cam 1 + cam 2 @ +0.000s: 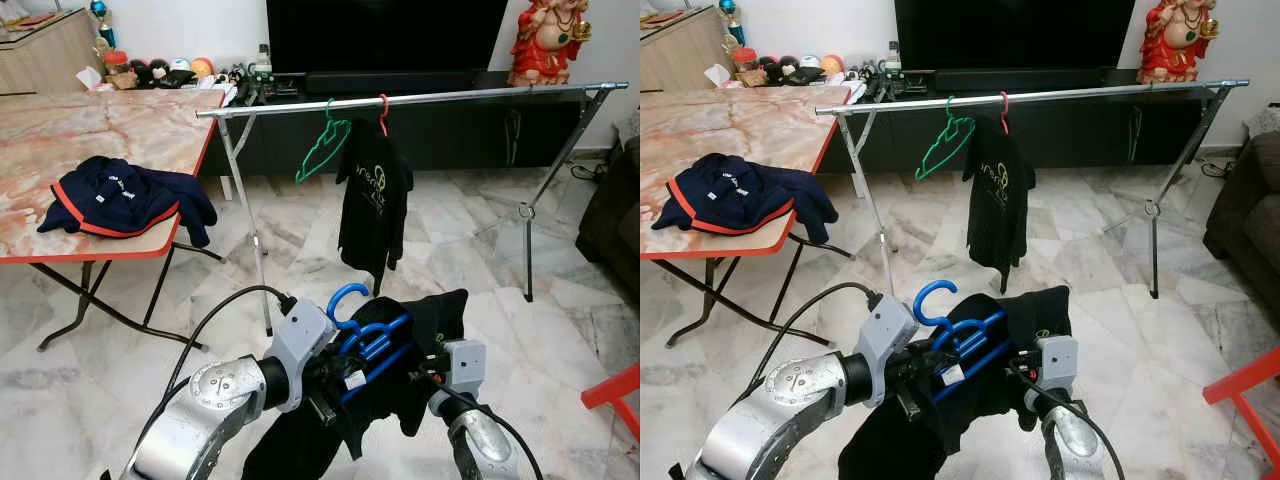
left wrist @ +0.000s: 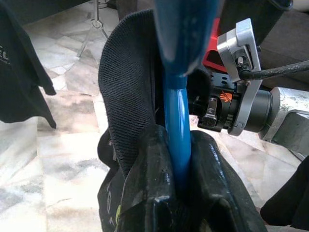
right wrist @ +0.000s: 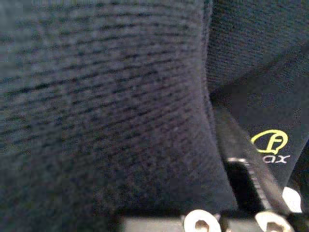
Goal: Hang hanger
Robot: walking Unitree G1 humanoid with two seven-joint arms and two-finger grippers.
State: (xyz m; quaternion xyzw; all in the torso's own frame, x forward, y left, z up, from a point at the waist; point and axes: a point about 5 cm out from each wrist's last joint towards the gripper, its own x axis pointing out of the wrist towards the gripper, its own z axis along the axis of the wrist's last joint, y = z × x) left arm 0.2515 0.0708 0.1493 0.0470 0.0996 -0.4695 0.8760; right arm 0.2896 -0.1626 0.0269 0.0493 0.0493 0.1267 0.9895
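Standing before a silver clothes rail [image 1: 420,100] spanning a marble floor [image 1: 560,330]; holding a blue hanger [image 1: 365,335] low in front of the body, well short of that rail; gripping it in the left tool [image 2: 181,193], black fingers [image 2: 149,193] pressed tight against the blue bar on either side, as seen in the left wrist view; carrying a black garment [image 1: 420,350] draped over the hanger, fabric bunching around the bar and hanging down between the two arms; reaching the right tool [image 1: 425,385] in against the same dark cloth from the other side, its silver wrist poking out of the folds; pressing so close in the right wrist view that only dark knit and a yellow logo [image 3: 270,142] are showing, so cannot tell how far that tool is spread or whether it is pinching anything.

Hanging already on the rail: an empty green hanger [image 1: 322,145] tilted to one side, and just beside it a red hanger [image 1: 382,110] bearing a black shirt [image 1: 372,200]; lying on the pink marble tabletop [image 1: 110,125] at the left, a crumpled navy jacket [image 1: 125,200] with red trim, one sleeve spilling over the edge; sitting behind the rail, a dark television [image 1: 385,35] on a low cabinet, with a red statue [image 1: 545,40] at its right end; showing at the lower right corner, part of a red stool [image 1: 615,395].
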